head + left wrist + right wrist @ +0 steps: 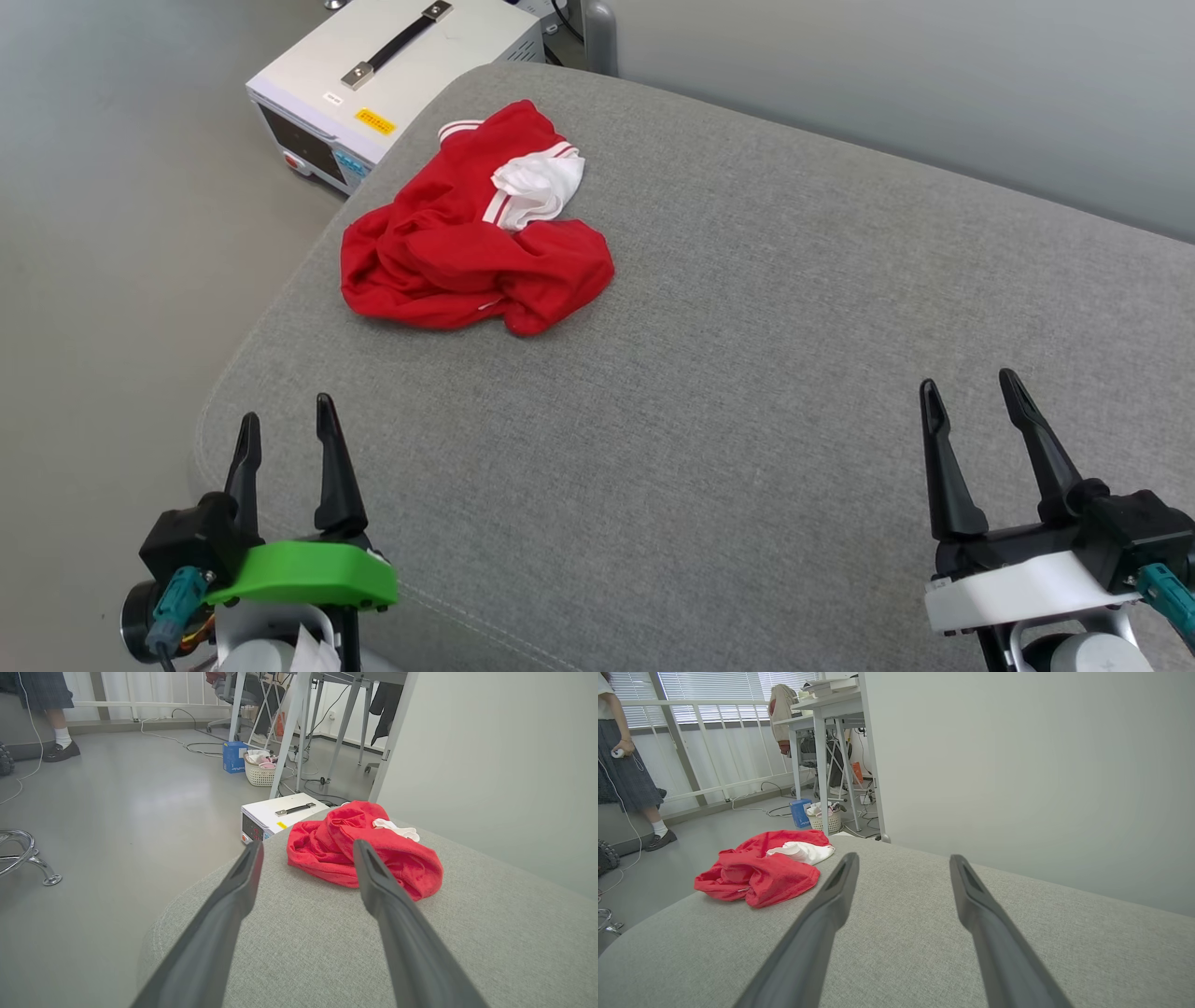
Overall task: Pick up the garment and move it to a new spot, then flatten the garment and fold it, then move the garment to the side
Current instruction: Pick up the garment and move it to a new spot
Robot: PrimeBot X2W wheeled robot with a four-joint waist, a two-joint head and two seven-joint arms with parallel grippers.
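The garment [471, 233] lies crumpled in a red heap with a white sleeve and striped trim on top, at the far left of the grey cushion [747, 373]. It also shows in the left wrist view as the garment [336, 847] ahead of my fingers, and in the right wrist view as the garment [761, 872] off to the left. My left gripper [285, 415] hovers open at the cushion's near left corner, well short of the cloth. My right gripper [971, 387] stands open at the near right, with nothing between its fingers.
A white instrument box [383, 75] with a black handle sits on the floor just beyond the cushion's far left edge. A grey wall [934, 84] runs behind the cushion. A person [621, 765] stands far off, near a basket [259, 772] and desk legs.
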